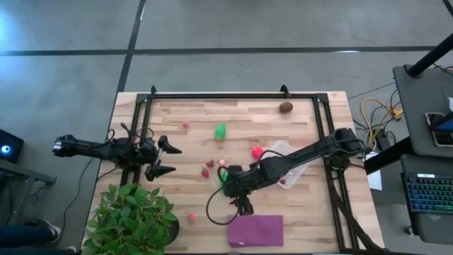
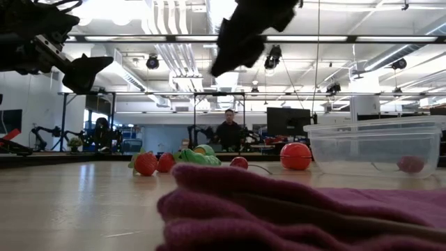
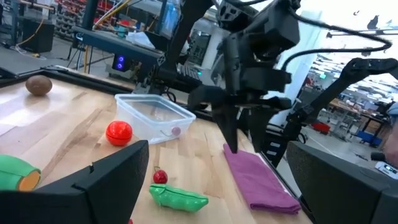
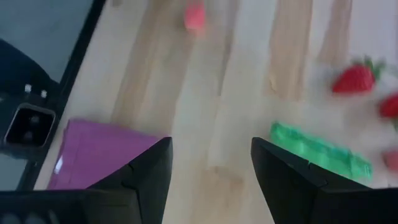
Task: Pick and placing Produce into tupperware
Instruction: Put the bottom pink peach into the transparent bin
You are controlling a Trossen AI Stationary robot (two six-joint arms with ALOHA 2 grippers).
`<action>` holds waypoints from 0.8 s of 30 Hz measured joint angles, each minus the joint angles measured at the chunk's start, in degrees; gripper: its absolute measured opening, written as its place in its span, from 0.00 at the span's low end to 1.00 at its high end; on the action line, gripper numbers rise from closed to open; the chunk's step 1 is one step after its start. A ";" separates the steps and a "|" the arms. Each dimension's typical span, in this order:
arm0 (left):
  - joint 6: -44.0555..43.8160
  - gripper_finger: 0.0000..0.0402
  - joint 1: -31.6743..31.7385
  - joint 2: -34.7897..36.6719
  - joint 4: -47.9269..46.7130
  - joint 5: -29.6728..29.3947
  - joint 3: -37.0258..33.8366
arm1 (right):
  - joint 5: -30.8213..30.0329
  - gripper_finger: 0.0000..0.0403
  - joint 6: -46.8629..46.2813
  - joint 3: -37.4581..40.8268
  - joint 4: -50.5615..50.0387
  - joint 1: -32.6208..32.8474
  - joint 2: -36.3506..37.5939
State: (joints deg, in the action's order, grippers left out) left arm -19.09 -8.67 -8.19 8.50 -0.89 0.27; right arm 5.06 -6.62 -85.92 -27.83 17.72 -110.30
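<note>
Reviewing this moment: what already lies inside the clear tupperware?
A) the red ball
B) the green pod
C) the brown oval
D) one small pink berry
D: in the low view a single pink berry shows through the wall of the tupperware, while the red ball sits on the table outside it and the brown oval lies far off near the table's back edge.

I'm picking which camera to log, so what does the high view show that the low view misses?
Only the high view shows the brown oval, the potted plant and both arms whole, with the left gripper and the right gripper both open-jawed. Only the low view shows the room and a person behind the table. Both show the tupperware, red ball and purple cloth.
</note>
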 joint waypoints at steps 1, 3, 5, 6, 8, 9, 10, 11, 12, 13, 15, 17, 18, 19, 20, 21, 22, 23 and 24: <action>0.01 0.91 -0.01 0.00 -0.07 0.02 0.00 | 0.03 0.52 0.56 -0.20 1.44 0.00 -0.82; 0.02 0.91 0.00 -0.05 0.05 0.00 0.00 | 0.68 0.52 1.35 -0.98 4.06 -0.05 -2.78; 0.00 0.91 -0.02 0.02 -0.05 0.00 0.00 | 2.76 0.52 1.74 -2.14 6.06 -0.20 -5.09; 0.00 0.91 -0.02 0.07 0.01 0.00 0.00 | 4.51 0.52 1.77 -2.79 6.39 -0.27 -6.18; 0.00 0.91 0.00 0.08 -0.02 0.00 0.00 | 7.90 0.52 2.96 -4.06 7.18 -0.31 -8.01; 0.00 0.91 0.00 0.09 -0.03 0.00 0.00 | 9.14 0.52 4.03 -4.61 7.41 -0.31 -8.83; 0.02 0.91 -0.01 0.10 0.02 0.00 0.00 | 10.20 0.52 5.12 -5.14 7.63 -0.29 -9.52; 0.00 0.91 -0.02 0.07 0.01 0.02 0.00 | 10.54 0.52 6.20 -5.63 7.72 -0.27 -10.06; 0.02 0.91 0.00 0.07 -0.04 0.02 0.00 | 10.57 0.52 6.91 -6.30 7.87 -0.21 -10.77; 0.00 0.91 0.00 0.09 0.00 0.00 0.00 | 10.56 0.52 7.19 -7.13 8.62 -0.20 -11.53; 0.01 0.91 -0.02 0.09 0.00 0.00 0.00 | 10.55 0.52 6.86 -8.96 11.41 -0.34 -13.25; 0.00 0.91 -0.01 0.09 -0.03 0.01 0.00 | 10.44 0.52 5.43 -11.43 15.53 -0.51 -15.28; 0.02 0.91 -0.02 0.09 -0.01 0.00 0.00 | 10.29 0.52 4.48 -13.18 17.67 -0.52 -16.61; 0.00 0.91 -0.01 0.02 0.05 0.00 0.00 | 9.74 0.52 3.44 -15.30 19.02 -0.55 -17.99; 0.00 0.91 -0.01 -0.02 -0.04 0.00 0.00 | 9.17 0.52 2.55 -17.53 19.79 -0.55 -19.58; 0.00 0.91 0.00 -0.02 -0.06 0.00 0.00 | 8.43 0.52 1.65 -20.02 19.71 -0.53 -21.31; 0.00 0.91 -0.02 0.00 0.00 0.02 0.00 | 7.90 0.52 0.40 -22.47 18.77 -0.51 -22.96; 0.00 0.91 0.00 0.02 -0.01 0.01 0.00 | 7.41 0.52 -1.22 -25.08 16.94 -0.45 -24.89; 0.00 0.91 -0.02 0.04 0.00 0.02 0.00 | 7.00 0.52 -2.65 -27.74 14.74 -0.36 -26.70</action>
State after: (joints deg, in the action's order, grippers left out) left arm -19.09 -8.69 -8.14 8.49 -0.86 0.27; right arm 12.07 -9.27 -113.67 -13.10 17.36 -137.00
